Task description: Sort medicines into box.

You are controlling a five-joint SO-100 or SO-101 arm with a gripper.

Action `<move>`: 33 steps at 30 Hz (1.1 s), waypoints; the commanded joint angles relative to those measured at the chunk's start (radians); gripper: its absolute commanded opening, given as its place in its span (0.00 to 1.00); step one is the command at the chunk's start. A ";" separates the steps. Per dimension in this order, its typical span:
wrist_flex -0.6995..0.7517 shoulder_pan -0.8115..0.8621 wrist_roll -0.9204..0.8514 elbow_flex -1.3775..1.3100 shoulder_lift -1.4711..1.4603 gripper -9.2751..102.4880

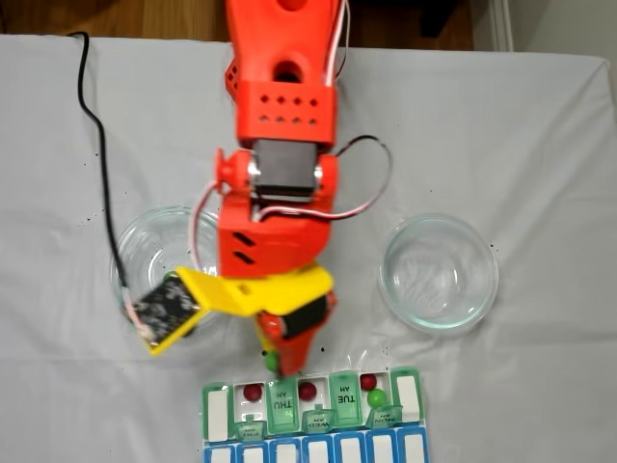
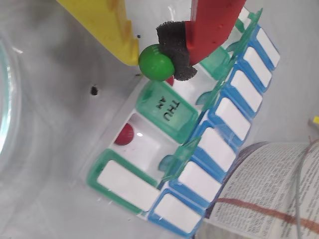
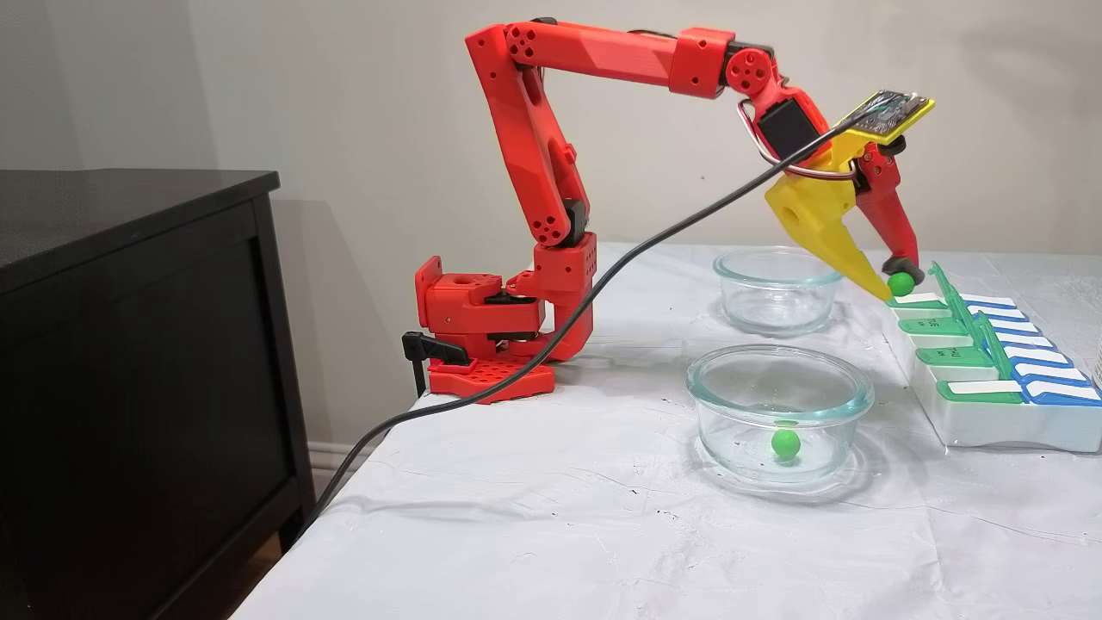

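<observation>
Carrying a green ball (image 2: 156, 62), the gripper (image 2: 158, 59) hung just above the box (image 2: 149, 149), at the edge of its green-lidded row. The ball was pinched between the yellow finger (image 2: 107, 25) and the black foam pad (image 2: 174, 47) of the red finger (image 2: 212, 22), so the fingers stood narrow, closed on it.

The step in hand appeared to be placing. In the wrist view the ball sat over the open cell just beyond the closed THU lid (image 2: 167, 109); a red ball (image 2: 169, 81) peeked out beneath it, and another red ball (image 2: 124, 134) lay in the open cell on the near side of that lid. In a fixed view from above, two red balls (image 1: 253, 392) flanked the THU lid, while a third red and a green one (image 1: 376, 396) shared a cell further right.

The next move likely called for a small descent, checking the ball was centred over the cell, then parting the fingers so it dropped in rather than bounced off the lid.

The arm (image 3: 551, 146) reached out from its base (image 3: 482, 336), upper link raised, forearm level, wrist bent steeply down. One green ball (image 3: 784, 443) waited in the near dish (image 3: 779, 413); the far dish (image 3: 775, 288) looked empty.
</observation>
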 commanded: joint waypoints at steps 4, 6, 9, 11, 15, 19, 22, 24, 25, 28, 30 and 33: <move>-0.032 -0.034 0.051 -0.156 -0.100 0.08; -0.043 -0.046 0.018 -0.155 -0.123 0.08; -0.094 -0.060 -0.002 -0.138 -0.152 0.08; -0.118 -0.060 -0.005 -0.138 -0.164 0.08; -0.175 -0.066 0.011 -0.110 -0.153 0.08; -0.176 -0.089 0.003 -0.112 -0.166 0.08; -0.199 -0.098 0.003 -0.095 -0.167 0.08; -0.196 -0.104 0.002 -0.098 -0.187 0.08; -0.193 -0.104 0.000 -0.100 -0.193 0.08; -0.189 -0.101 -0.003 -0.110 -0.201 0.08; -0.175 -0.100 -0.008 -0.112 -0.199 0.08; -0.195 -0.103 -0.018 -0.094 -0.192 0.08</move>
